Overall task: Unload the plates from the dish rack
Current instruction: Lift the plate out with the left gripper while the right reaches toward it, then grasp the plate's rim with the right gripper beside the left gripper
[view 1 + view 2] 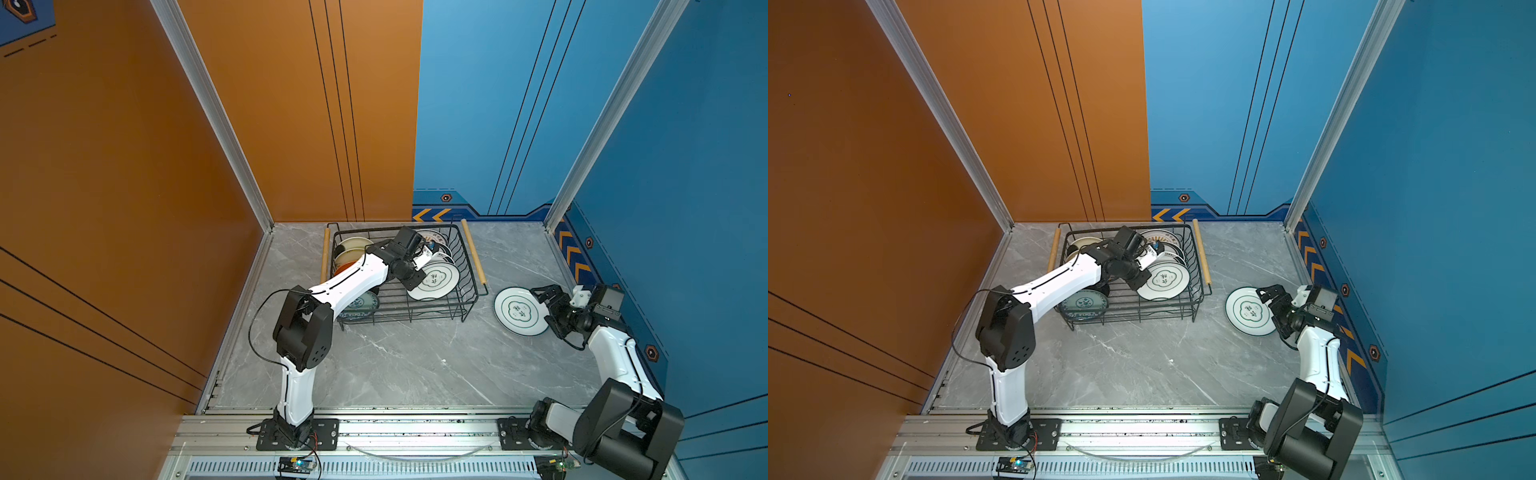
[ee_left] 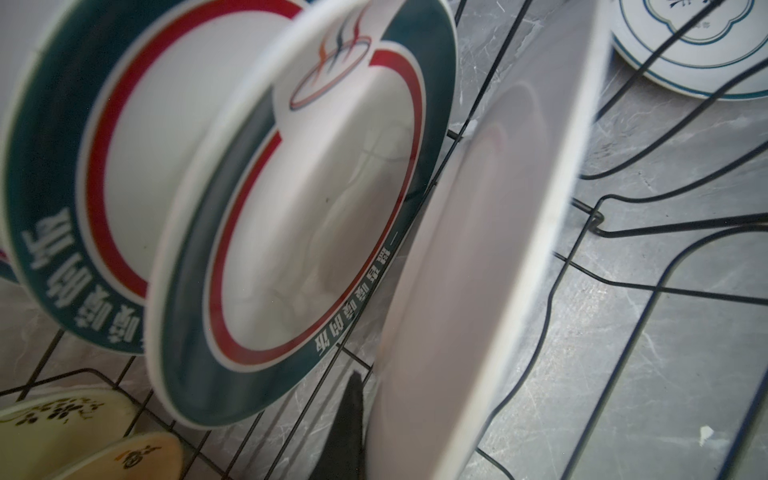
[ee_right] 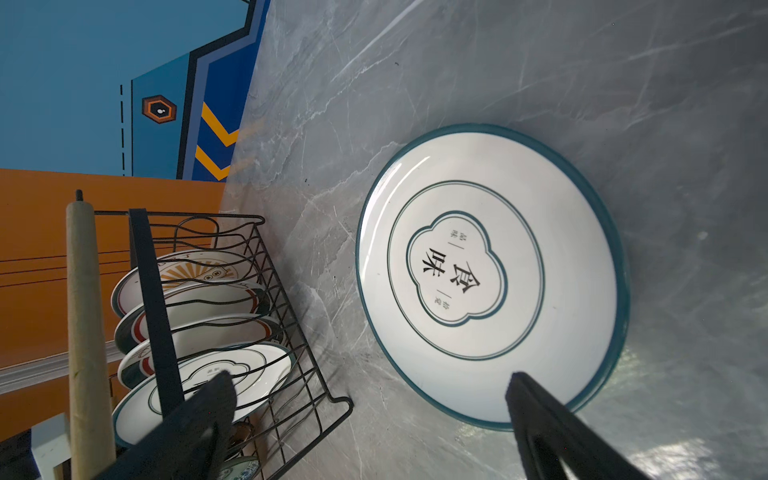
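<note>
The black wire dish rack point(image 1: 467, 253) point(image 1: 1196, 253) stands at the back of the table. My left gripper point(image 1: 415, 277) point(image 1: 1141, 279) reaches into it and is shut on the rim of a white plate with a green cloud emblem point(image 1: 436, 280) point(image 1: 1165, 280). That plate shows edge-on point(image 2: 478, 270) in the left wrist view, with one black finger point(image 2: 349, 424) beside it. More plates point(image 2: 291, 208) stand in the slots behind. To the right of the rack a matching plate point(image 1: 517, 311) point(image 3: 478, 270) lies flat on the table. My right gripper point(image 1: 547, 309) point(image 3: 370, 399) hovers open over its right edge.
Cream plates point(image 1: 353, 245) stand at the rack's left end, and a teal patterned plate point(image 1: 361, 305) sits at its front left. Wooden handles point(image 1: 473, 257) point(image 1: 325, 255) flank the rack. Orange and blue walls close three sides, and a metal rail point(image 1: 415, 428) runs along the front.
</note>
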